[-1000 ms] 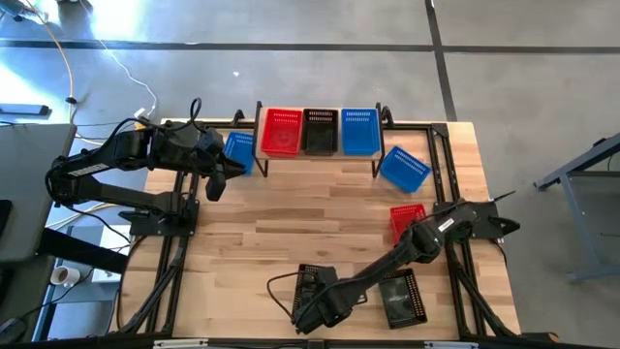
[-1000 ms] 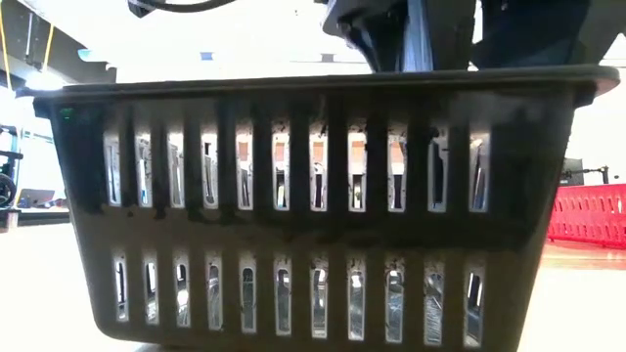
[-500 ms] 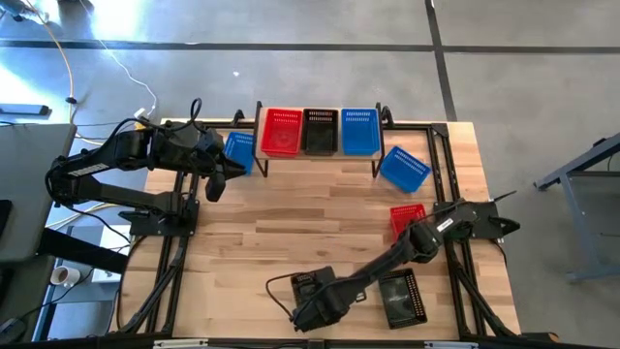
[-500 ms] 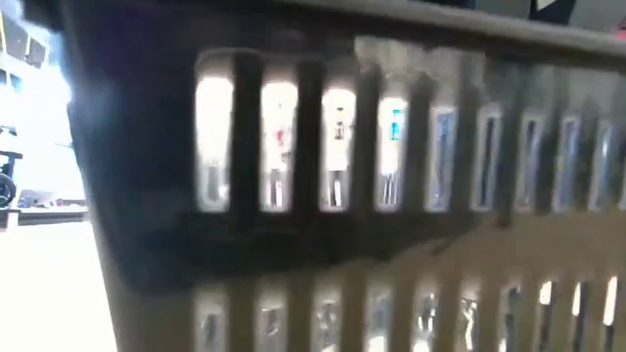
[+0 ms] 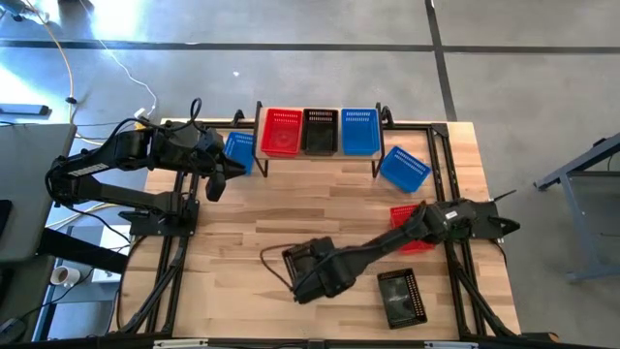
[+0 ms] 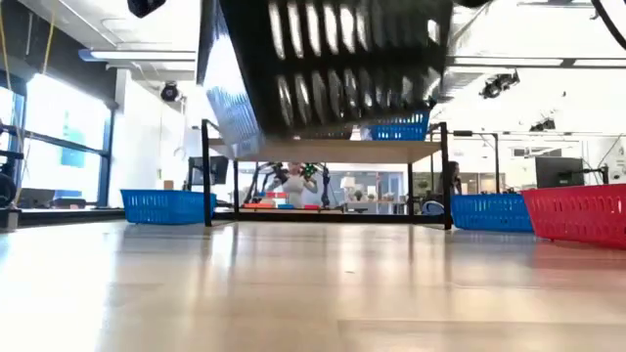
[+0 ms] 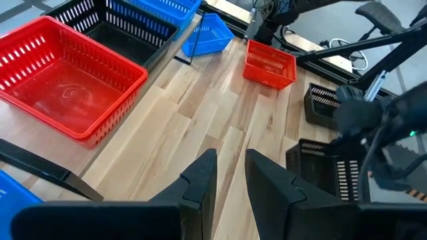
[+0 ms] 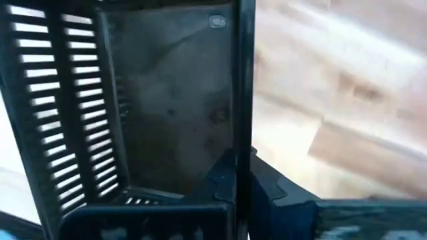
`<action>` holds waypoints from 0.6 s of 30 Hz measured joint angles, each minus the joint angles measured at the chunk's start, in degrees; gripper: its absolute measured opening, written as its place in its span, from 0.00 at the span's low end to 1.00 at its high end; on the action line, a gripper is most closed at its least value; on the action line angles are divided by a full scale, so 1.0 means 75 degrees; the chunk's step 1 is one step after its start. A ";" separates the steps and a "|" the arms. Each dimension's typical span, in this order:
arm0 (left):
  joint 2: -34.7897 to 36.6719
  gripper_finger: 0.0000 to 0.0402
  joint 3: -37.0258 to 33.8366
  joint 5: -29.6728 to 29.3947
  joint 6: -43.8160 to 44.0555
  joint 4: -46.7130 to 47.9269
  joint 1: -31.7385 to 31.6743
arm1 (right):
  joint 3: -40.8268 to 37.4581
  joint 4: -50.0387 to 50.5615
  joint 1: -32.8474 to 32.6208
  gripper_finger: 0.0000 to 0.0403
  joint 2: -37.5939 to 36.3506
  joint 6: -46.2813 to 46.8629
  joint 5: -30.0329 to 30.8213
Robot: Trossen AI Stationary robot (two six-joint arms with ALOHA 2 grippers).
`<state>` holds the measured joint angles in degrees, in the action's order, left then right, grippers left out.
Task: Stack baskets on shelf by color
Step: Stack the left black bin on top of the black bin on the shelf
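On shelf (image 5: 320,155): 1 red, 1 blk, 1 blue | R gripper (image 5: 308,274) clamped on blk basket (image 5: 308,258), lifted | L gripper (image 5: 215,180) part-open, empty, I see 5 left

On my feed the shelf (image 5: 320,160) has a pale wood top on thin black legs, and on it I see a red basket (image 5: 282,131), a black basket (image 5: 321,131) and a blue basket (image 5: 359,131), all with slotted walls. Beside the shelf I make out two more blue baskets (image 5: 239,151) (image 5: 404,168), and farther from it on the light plank table (image 5: 291,218) a second red basket (image 5: 408,221) and a black one (image 5: 401,299). My dark right pincer (image 8: 235,179) carries another black basket (image 5: 308,264), its sides striped with pale slits.
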<state>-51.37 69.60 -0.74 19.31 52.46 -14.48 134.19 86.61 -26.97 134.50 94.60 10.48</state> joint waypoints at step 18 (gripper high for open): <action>0.0000 0.17 0.0000 -0.0990 -0.0004 -0.0002 -0.0001 | 0.0000 0.0138 0.1713 0.00 -0.1619 -0.3123 0.1580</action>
<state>-51.37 69.60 -8.16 19.28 52.45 -14.48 134.19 87.64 -14.12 122.36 71.18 22.32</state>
